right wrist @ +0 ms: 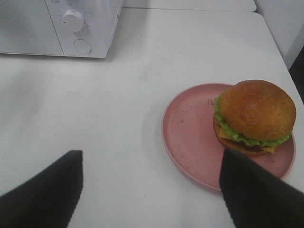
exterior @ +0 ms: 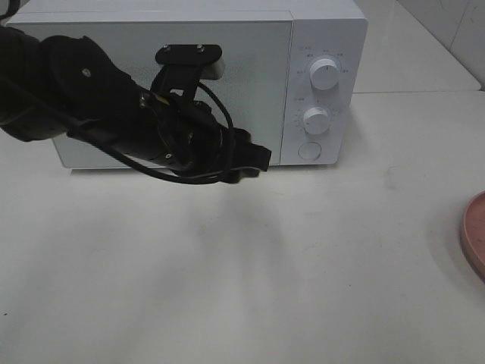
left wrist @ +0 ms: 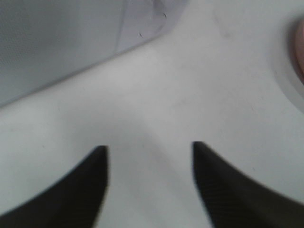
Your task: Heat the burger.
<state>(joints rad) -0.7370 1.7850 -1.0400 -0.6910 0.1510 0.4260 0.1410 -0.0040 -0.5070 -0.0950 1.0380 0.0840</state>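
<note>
The burger [right wrist: 254, 116], with a golden-brown bun, green lettuce and a yellow cheese edge, sits on the far side of a round pink plate [right wrist: 190, 137] in the right wrist view. My right gripper [right wrist: 151, 152] hovers open over the table just short of the plate, with nothing between its fingers. The burger lies just beyond one finger [right wrist: 251, 190]. In the high view my left gripper [exterior: 256, 159] hangs low in front of the white microwave [exterior: 189, 83], whose door is shut. The left wrist view shows my left gripper [left wrist: 149, 145] open over bare table, holding nothing.
The microwave's two knobs [exterior: 324, 76] and round button [exterior: 308, 150] are on its right panel. The plate's rim [exterior: 474, 235] shows at the high view's right edge. A white table [exterior: 242, 273] extends in front of the microwave.
</note>
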